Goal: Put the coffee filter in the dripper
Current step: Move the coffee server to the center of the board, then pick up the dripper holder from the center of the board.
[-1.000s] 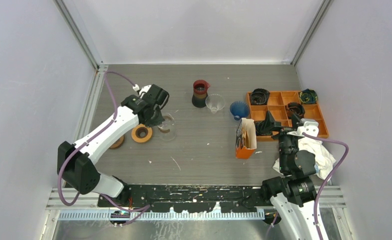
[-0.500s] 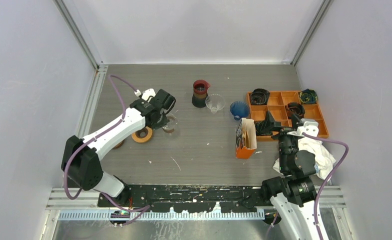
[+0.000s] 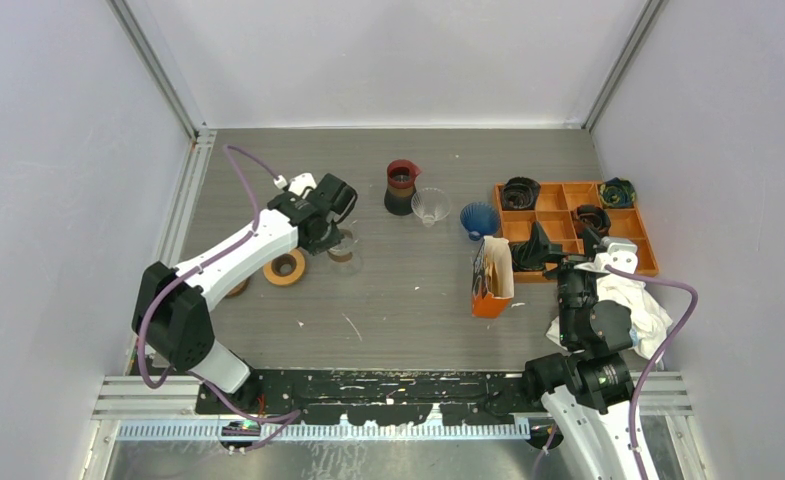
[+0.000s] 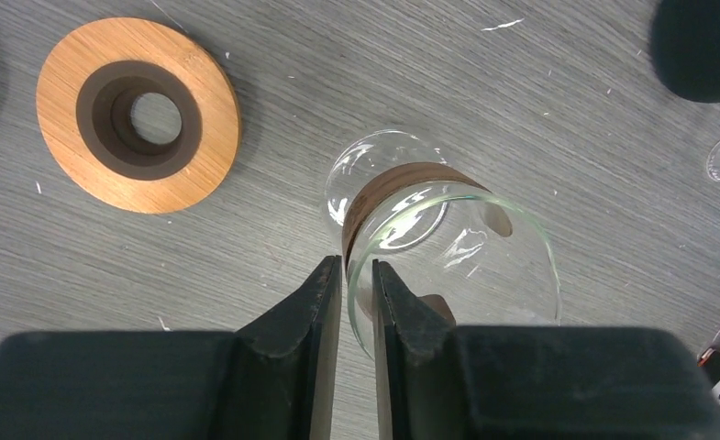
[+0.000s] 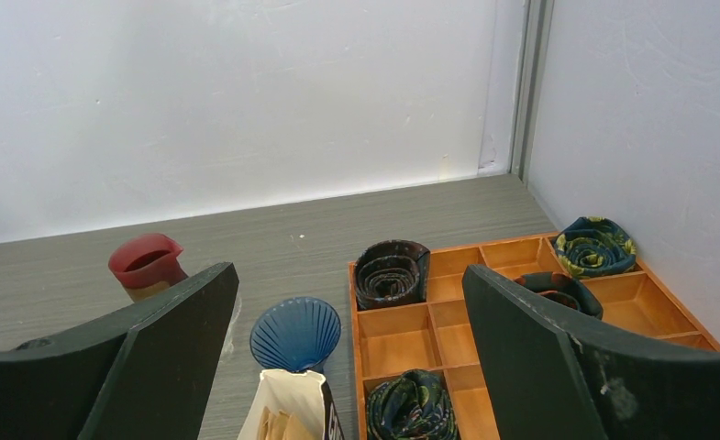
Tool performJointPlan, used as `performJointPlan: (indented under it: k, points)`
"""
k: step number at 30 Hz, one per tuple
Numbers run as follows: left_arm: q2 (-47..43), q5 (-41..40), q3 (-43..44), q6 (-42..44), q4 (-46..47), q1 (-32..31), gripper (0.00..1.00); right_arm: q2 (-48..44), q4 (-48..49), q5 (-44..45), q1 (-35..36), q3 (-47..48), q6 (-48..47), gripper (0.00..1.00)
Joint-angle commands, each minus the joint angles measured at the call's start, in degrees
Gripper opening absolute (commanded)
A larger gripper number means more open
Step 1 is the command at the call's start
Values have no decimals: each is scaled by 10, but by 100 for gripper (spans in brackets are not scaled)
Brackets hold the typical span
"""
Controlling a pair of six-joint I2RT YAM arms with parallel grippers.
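Note:
An open orange-and-white bag of paper coffee filters [image 3: 491,275] stands at mid-right; its top shows in the right wrist view [image 5: 287,408]. A blue ribbed dripper [image 3: 479,218] [image 5: 296,332] stands just behind it. A clear dripper [image 3: 430,206] and a red-topped dark dripper [image 3: 401,186] [image 5: 145,261] stand further left. My left gripper [image 3: 333,235] [image 4: 356,266] is opening at the rim of a glass carafe [image 4: 429,229] with a wooden collar. My right gripper [image 3: 543,250] [image 5: 348,275] is open and empty, just right of the filter bag.
A wooden ring with a dark core [image 3: 284,267] [image 4: 138,113] lies left of the carafe; another ring [image 3: 236,288] is partly under the left arm. An orange compartment tray [image 3: 648,262] with rolled ties sits at the right. A white cloth [image 3: 640,302] lies in front of it.
My left gripper has carried the glass carafe a little to the right, away from the wooden ring. The right arm has not moved.

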Motion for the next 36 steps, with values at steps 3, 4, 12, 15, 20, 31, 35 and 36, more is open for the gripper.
performJointPlan:
  k: [3,4,12,15,20,31,35,36]
  points:
    - [-16,-19,24,10,3,1,32,-2,23,-3,5,2,0,100]
    - [-21,-19,23,11,3,0,36,-1,23,-4,5,2,0,100]
    - [-80,-36,33,34,-7,4,69,4,22,-9,5,3,-1,100]
    - [-113,-37,19,49,-7,18,81,6,22,-10,5,3,-2,100]
    - [-191,-26,-31,94,12,50,99,11,22,-14,5,3,-3,100]
    - [-271,26,-108,156,6,152,99,23,23,-19,6,4,-3,100]
    - [-289,87,-161,157,51,205,99,27,24,-20,9,4,-2,100]
    - [-292,108,-178,156,63,220,99,28,24,-20,8,4,-3,100]
